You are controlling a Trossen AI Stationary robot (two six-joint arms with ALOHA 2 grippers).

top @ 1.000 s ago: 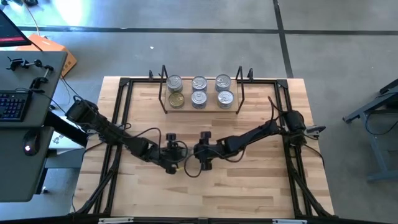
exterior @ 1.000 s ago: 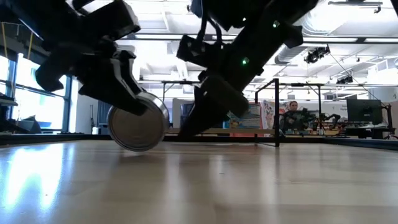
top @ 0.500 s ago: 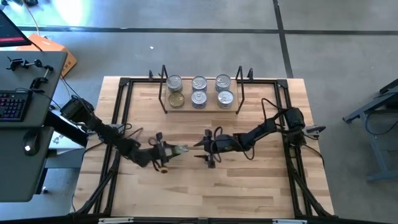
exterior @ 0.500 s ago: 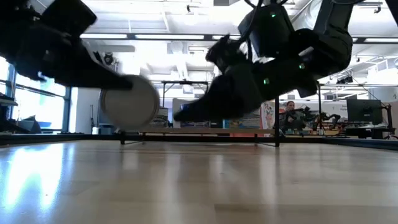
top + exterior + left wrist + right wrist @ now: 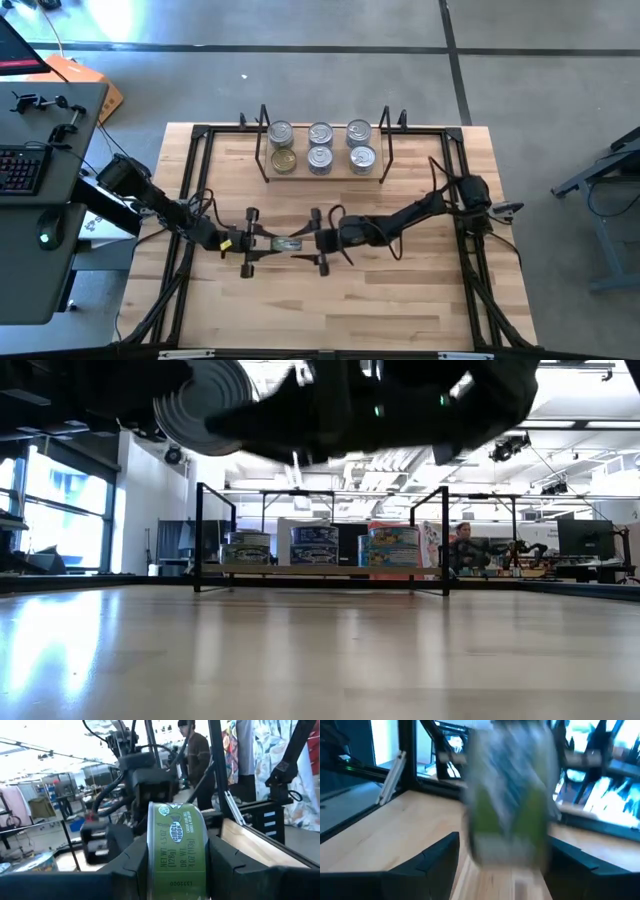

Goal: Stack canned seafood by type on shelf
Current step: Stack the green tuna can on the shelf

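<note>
Raised now, left gripper (image 5: pixel 272 243) clamps green tin (image 5: pixel 287 243); right gripper (image 5: pixel 306 243) open

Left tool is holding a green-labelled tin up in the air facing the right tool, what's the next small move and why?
Probably ease the right tool forward around the green-labelled round metal tin. Its fingers stand open, level with the tin that the left tool holds above the table, so a handover looks set.
</note>
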